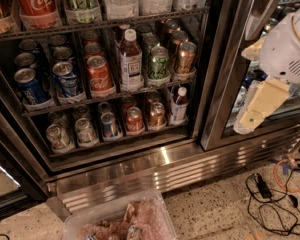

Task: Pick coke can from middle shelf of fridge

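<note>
The fridge [140, 170] stands open, with a steel frame and a dark inside. The coke can [99, 75], red with white script and a silver top, stands at the front of a lane on the middle shelf [110, 96]. It sits between blue Pepsi cans [67, 79] on its left and a brown bottle [131, 60] on its right. My gripper [246, 122] hangs from the white arm at the right, in front of the glass door. It is outside the fridge, well right of the coke can and a little lower.
Another red Coca-Cola can [37, 1] stands on the shelf above. Green [159, 64] and brown [185, 58] cans stand right of the bottle. Several cans fill the lower rack [105, 126]. A clear plastic bin [120, 219] sits on the floor below. Cables [270, 191] lie at lower right.
</note>
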`<state>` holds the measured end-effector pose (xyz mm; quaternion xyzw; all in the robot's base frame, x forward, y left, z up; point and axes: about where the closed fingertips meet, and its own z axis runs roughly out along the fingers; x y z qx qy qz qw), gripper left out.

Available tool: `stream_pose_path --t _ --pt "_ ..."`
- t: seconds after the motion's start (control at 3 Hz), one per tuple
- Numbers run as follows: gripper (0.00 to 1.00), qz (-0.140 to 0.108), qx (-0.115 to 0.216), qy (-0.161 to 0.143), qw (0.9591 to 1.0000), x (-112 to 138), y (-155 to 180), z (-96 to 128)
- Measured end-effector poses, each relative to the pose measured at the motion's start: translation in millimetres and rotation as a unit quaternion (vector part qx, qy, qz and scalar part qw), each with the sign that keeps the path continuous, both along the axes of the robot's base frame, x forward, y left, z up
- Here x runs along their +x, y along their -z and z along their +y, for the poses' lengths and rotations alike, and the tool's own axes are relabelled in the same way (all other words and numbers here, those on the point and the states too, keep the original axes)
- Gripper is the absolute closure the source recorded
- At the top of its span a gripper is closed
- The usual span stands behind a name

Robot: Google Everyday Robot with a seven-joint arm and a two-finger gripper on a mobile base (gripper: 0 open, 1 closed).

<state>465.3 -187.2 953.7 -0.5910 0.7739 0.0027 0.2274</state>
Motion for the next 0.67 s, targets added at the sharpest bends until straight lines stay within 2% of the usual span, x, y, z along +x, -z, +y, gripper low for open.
stream_pose_path --t 0.67 --pt "0.0 -0.016 0.033 -0.022 0.9991 26 15 28"
